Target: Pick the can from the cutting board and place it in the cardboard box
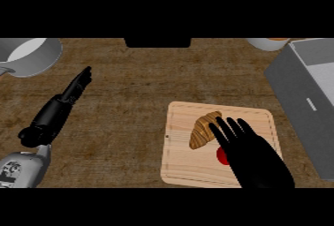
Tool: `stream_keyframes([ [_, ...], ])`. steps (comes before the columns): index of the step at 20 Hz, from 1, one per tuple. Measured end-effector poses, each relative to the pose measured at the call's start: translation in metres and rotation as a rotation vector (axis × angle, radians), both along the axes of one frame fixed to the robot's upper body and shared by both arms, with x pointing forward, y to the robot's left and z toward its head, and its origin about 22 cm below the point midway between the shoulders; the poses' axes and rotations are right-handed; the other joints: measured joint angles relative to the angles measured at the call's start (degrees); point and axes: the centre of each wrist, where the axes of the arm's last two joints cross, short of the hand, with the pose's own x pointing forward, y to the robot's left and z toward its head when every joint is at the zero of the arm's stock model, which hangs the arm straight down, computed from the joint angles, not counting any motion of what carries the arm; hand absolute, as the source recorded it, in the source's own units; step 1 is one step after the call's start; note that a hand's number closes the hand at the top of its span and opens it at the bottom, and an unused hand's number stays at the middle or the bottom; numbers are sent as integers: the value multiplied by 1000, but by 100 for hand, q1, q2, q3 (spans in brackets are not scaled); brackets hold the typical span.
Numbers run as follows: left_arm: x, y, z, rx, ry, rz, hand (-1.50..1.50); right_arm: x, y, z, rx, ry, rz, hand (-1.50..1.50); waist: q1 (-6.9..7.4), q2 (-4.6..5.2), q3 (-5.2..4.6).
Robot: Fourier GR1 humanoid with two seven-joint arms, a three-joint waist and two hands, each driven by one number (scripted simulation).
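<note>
A wooden cutting board (183,164) lies right of centre on the dark wooden counter. On it, a small red can (222,156) shows only as a red patch at the edge of my right hand (257,160), which hovers over the board with straight fingers, open, and hides most of the can. A brown striped pastry (203,130) lies on the board just left of those fingers. The box (305,95), which looks grey, stands along the right edge, beyond the board. My left hand (74,90) rests at the far left, fingers straight, holding nothing.
A grey pot (29,55) sits in the top left corner. A black object (157,42) is at the top centre, and a pale cup (267,43) stands at the top right beside the box.
</note>
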Motion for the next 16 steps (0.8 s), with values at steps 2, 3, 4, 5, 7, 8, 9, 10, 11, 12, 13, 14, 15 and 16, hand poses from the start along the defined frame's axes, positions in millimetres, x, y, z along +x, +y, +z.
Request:
stream_keyframes([
  [2,0,-2,3,3,4,-2,0,2,1,-5,-7,8,-5,-150,0,0,1],
  [3,1,-4,5,2,2,0,0,3,1,-5,-2,12,-4,-150,-2,1,1],
  [4,0,-5,3,3,0,3,0,6,-2,-6,-2,19,-2,-150,-1,1,1],
  [5,-1,-4,3,3,0,1,0,6,-2,-6,0,18,-2,-150,-1,1,1],
  [7,-1,-4,6,1,-2,1,0,8,-3,-9,4,34,-5,-150,-2,1,1],
  [8,-3,-6,4,1,0,3,0,7,-1,-12,2,37,-6,-150,-1,0,1],
  [9,0,-6,4,0,-2,4,0,9,-2,-18,0,42,-8,-150,-4,1,1],
  [10,2,-9,1,1,1,5,0,9,-2,-23,-4,44,-10,-150,-7,2,1],
  [11,2,-7,4,0,3,1,0,11,-2,-25,-8,41,-16,-150,-4,3,1],
  [12,0,-8,5,-3,3,0,0,12,-2,-29,-17,37,-22,-150,-1,1,1],
  [13,-2,-9,7,-4,5,-3,0,14,-5,-34,-28,39,-29,-150,1,1,1],
  [14,1,-7,5,0,8,-1,0,10,-6,-36,-33,39,-33,-150,-7,2,2],
  [15,2,-8,9,-3,8,-3,0,11,-9,-37,-38,35,-36,-150,-8,2,2],
  [16,4,-4,6,-4,10,-4,0,13,-7,-40,-41,30,-43,-150,-10,2,2],
])
